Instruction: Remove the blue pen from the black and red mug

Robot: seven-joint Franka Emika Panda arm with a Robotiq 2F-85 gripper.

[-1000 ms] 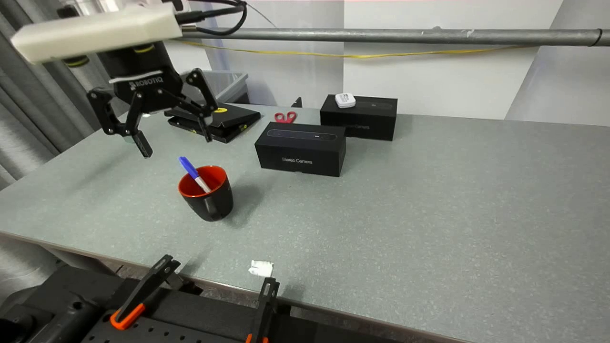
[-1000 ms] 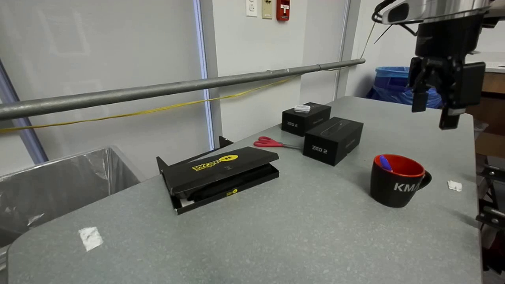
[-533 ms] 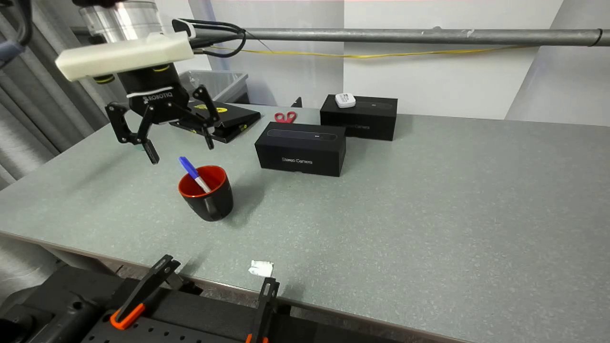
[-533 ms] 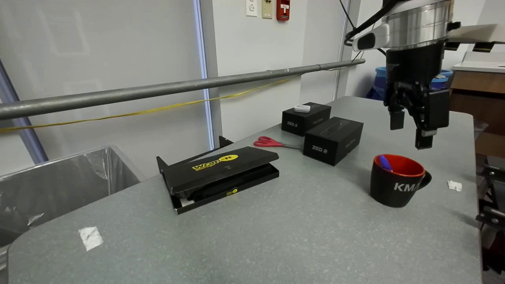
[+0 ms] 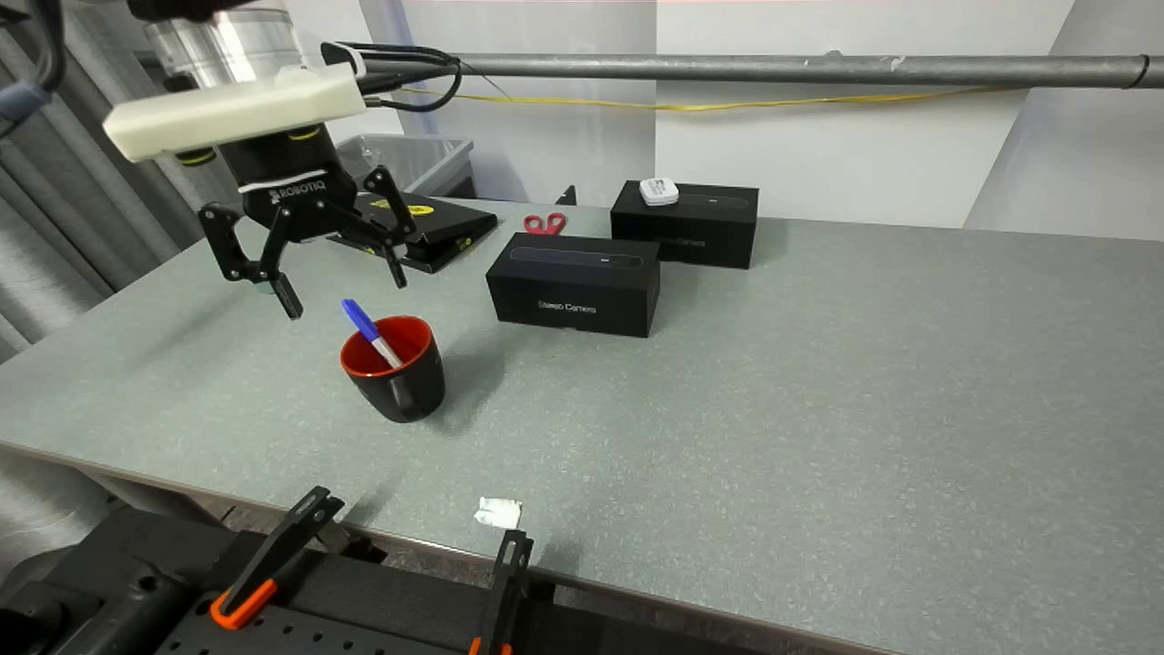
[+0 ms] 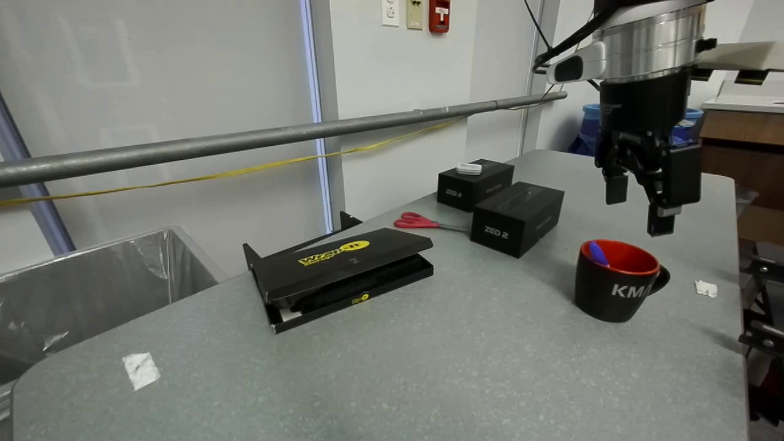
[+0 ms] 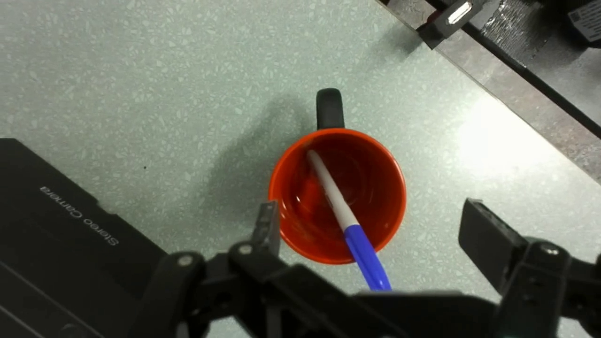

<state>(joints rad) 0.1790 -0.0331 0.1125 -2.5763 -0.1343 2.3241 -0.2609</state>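
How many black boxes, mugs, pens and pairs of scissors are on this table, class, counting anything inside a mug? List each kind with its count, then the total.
Black rectangular boxes, one flat with yellow lettering: 3
Round black mug with red inside: 1
Slim blue-capped pen with whitish barrel: 1
Red-handled, grey-bladed scissors: 1
Total: 6

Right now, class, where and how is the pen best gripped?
Probably by the blue cap, from above: the pen leans in the mug, cap sticking out, barrel down inside. In the wrist view the open tool shows fingers to either side of the cap, so closing across its slim width should suit.
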